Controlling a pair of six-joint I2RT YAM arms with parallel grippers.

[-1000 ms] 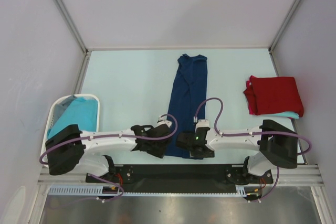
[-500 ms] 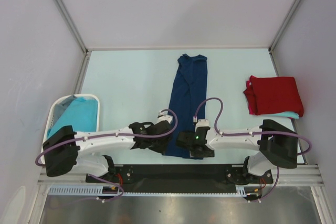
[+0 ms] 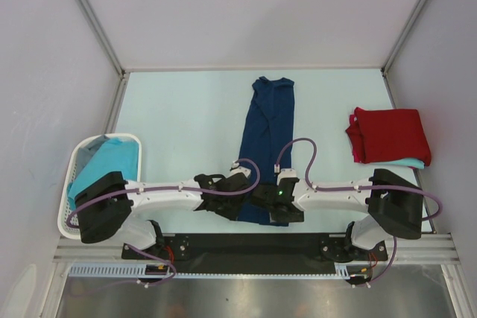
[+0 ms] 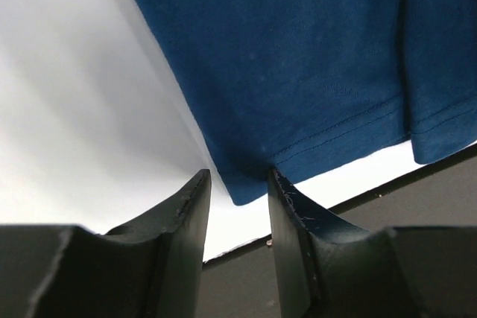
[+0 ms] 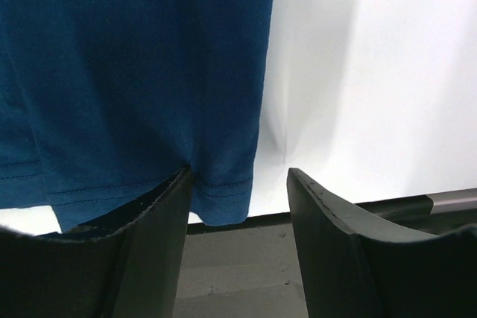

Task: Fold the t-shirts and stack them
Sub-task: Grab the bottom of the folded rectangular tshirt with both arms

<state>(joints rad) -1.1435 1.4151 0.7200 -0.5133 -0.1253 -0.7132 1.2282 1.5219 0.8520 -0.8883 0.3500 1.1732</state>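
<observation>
**Left arm shifts slightly at the near left corner**

Since a second ago your left arm has slid right. It has moved the left pincer (image 4: 238,175) only a little, at the navy shirt's near left corner. The right arm has hardly shifted.

The left pincer stands partly open, with the corner of the hem lying in the gap between its two tips. It has not closed on the cloth. The right pincer (image 5: 238,173) is parted wider at the near right corner. Its left finger (image 5: 160,214) sits against the hem and its right finger is over bare table (image 3: 186,124). Neither pincer holds anything.

Count two pincers, one navy shirt and one red shirt (image 3: 391,133). Turquoise cloth shows in two places:
- A folded turquoise shirt (image 3: 408,163) peeks out under the red one at the right.
- A turquoise heap (image 3: 108,163) lies in the white basket (image 3: 112,137) at the near left. You cannot tell how many shirts are in that heap.

The navy shirt lies as a long narrow strip down the middle of the table, collar end far, hem end near. Both pincers sit side by side at the hem end, one at each corner. The red stack lies well apart to the right.
</observation>
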